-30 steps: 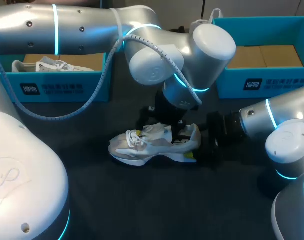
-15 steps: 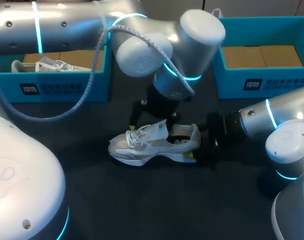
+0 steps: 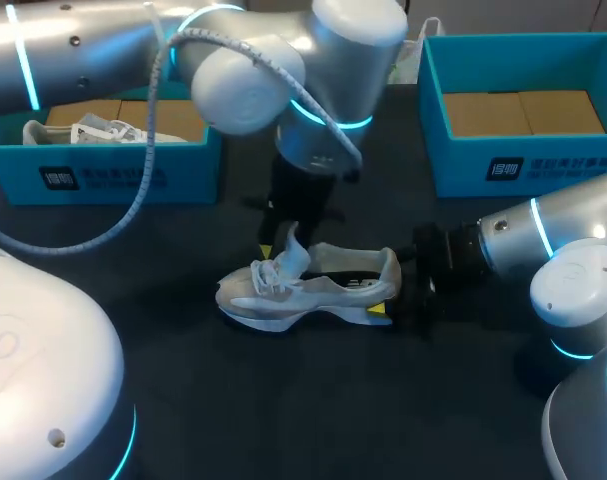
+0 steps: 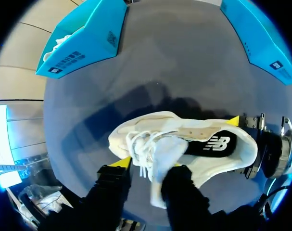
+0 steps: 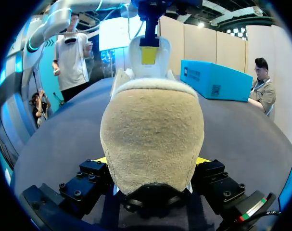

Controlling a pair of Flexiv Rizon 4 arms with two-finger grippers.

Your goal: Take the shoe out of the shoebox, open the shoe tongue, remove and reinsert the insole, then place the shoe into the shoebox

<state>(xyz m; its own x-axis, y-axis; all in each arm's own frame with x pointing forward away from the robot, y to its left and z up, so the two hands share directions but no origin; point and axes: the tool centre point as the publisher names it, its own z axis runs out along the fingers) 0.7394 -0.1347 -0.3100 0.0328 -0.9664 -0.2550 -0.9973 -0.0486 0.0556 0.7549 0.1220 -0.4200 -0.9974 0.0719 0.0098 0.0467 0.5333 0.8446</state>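
A pale shoe (image 3: 313,290) rests on its sole in the middle of a dark desk (image 3: 313,410), out of its box. Its long axis runs side to side across the robot, with the toe to the robot's left and the heel to its right.

The right fingers (image 5: 88,179) come in low from the heel end. They clamp the heel between them, one on each side, steadying the shoe.

The left fingers (image 4: 112,185) hang above the lacing, spread apart. The tongue (image 4: 166,154) stands up and leans against one finger, while the other finger stands clear beside the laces. The tongue looks propped rather than pinched.

Behind the raised tongue the mouth of the shoe gapes. The dark insole (image 4: 215,144) shows inside, toward the heel from the left fingers. The left arm looks better placed to reach it, by shifting along the shoe toward the heel.

Open desk lies in front of the shoe. Behind it, well apart, stand two teal boxes. The right shoebox (image 3: 523,165) holds no shoe, and the left shoebox (image 3: 113,178) holds a second shoe (image 3: 93,132).
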